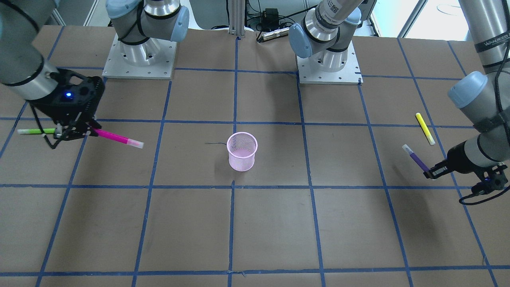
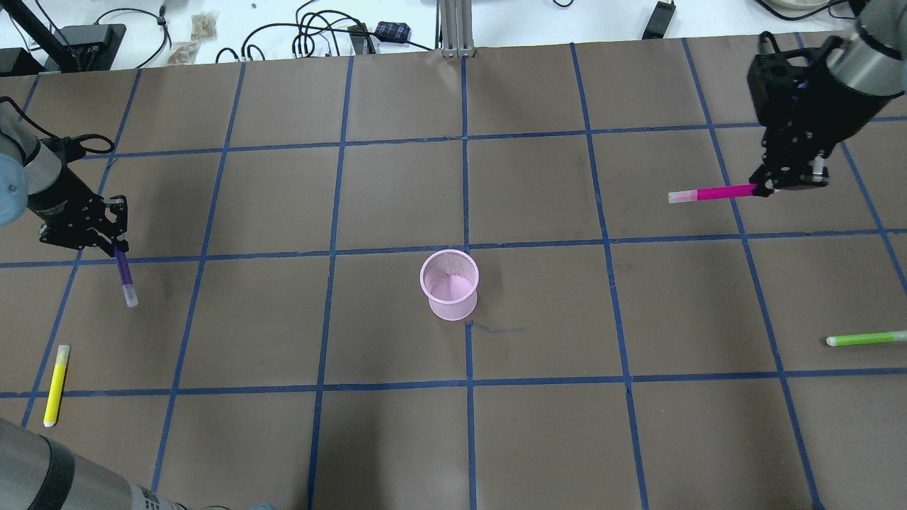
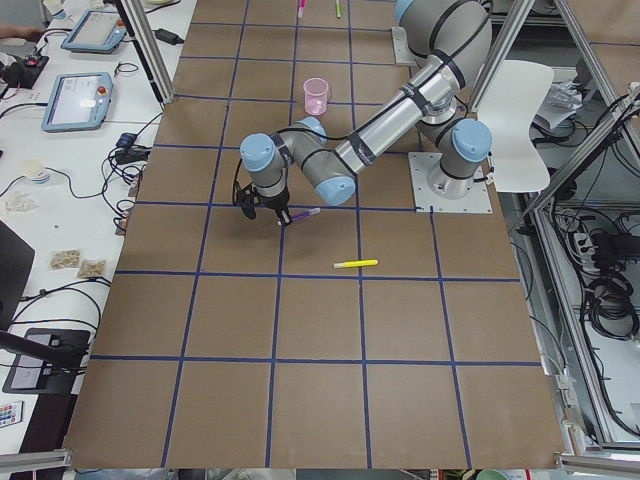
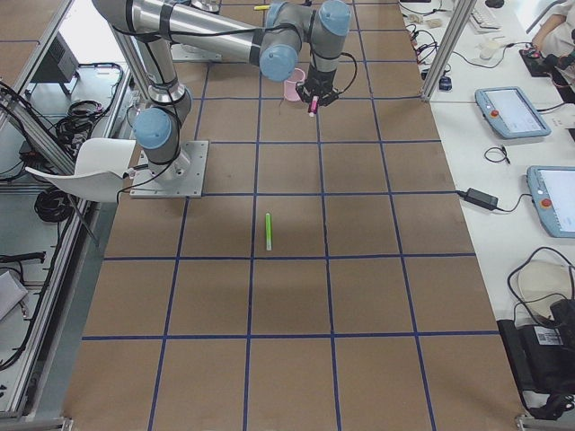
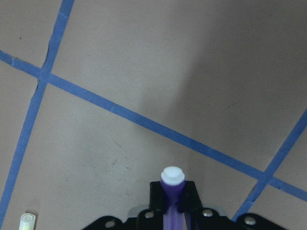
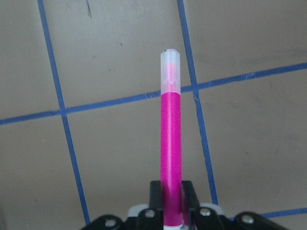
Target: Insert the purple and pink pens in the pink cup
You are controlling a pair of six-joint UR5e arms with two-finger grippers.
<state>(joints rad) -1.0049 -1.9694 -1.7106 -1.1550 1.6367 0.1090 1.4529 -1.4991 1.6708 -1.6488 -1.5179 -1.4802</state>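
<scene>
The pink mesh cup (image 2: 450,285) stands upright at the table's middle; it also shows in the front view (image 1: 242,151). My left gripper (image 2: 117,249) is shut on the purple pen (image 2: 125,275), held above the table at the far left; the pen shows in the front view (image 1: 416,158) and in the left wrist view (image 5: 172,196). My right gripper (image 2: 769,188) is shut on the pink pen (image 2: 712,193), held level above the table at the far right; the pen shows in the front view (image 1: 115,138) and in the right wrist view (image 6: 171,143). Both pens are far from the cup.
A yellow pen (image 2: 56,384) lies on the table near my left arm. A green pen (image 2: 866,339) lies at the right edge. Blue tape lines grid the brown table. The arm bases (image 1: 139,59) stand at the robot's side.
</scene>
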